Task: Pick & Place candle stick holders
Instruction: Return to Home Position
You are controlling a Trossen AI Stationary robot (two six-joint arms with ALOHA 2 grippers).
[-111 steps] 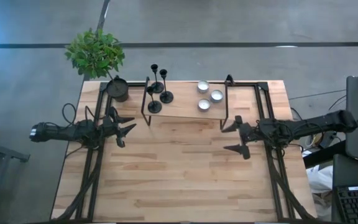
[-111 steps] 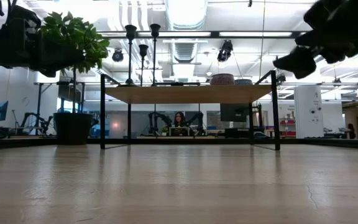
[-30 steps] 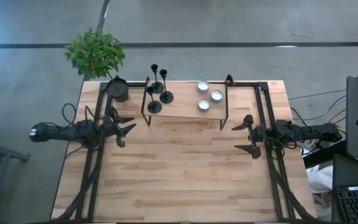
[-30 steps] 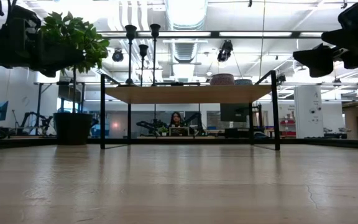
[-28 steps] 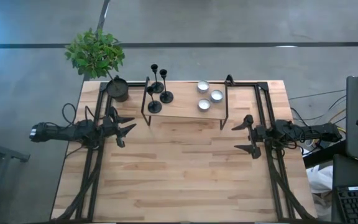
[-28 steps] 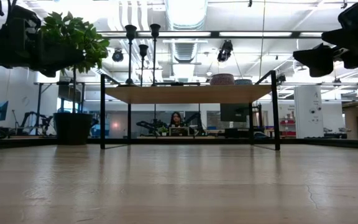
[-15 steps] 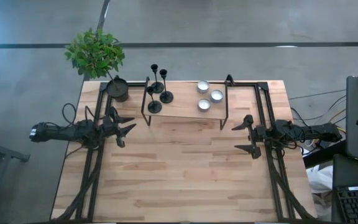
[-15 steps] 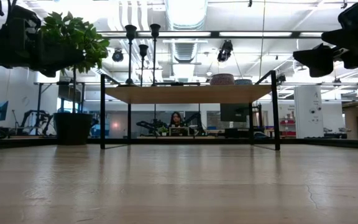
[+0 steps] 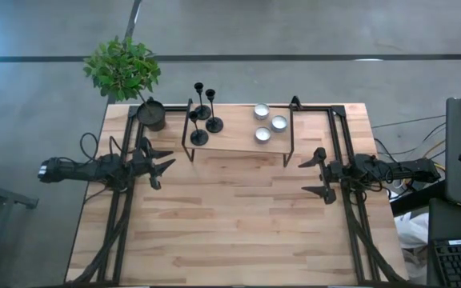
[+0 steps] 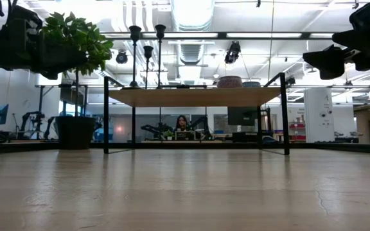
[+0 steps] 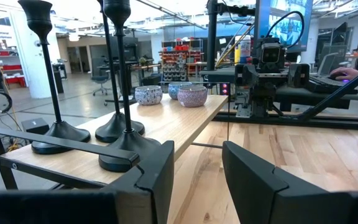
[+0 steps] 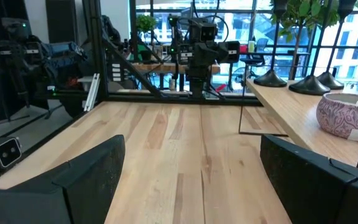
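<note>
Found the left gripper hovering over the left side of the table, pointed inward, with fingers parted by a moderate gap and nothing held between them. Found the right gripper opposite, over the right side, pointed back toward the left one, with fingers spread wide and likewise empty. Caught each arm head-on from the other's wrist camera, well apart across bare wood.

Located the shelf beyond both grippers, toward the far edge and roughly between them, touched by neither. Counted three black candle stick holders standing upright on the shelf end nearer the left gripper, well clear of its open fingers. Saw them bunched close together; could not judge contact between their bases. Counted three low round cups on the shelf end nearer the right gripper, set in a loose triangle, apart from one another and from the holders. Made out patterned sides on those cups from both wrist views.

Noted a potted plant on the table just beside the shelf end closest to the left gripper, beyond that gripper and well away from the right one. Glimpsed a person in the room behind, framed beneath the shelf in the low view.
</note>
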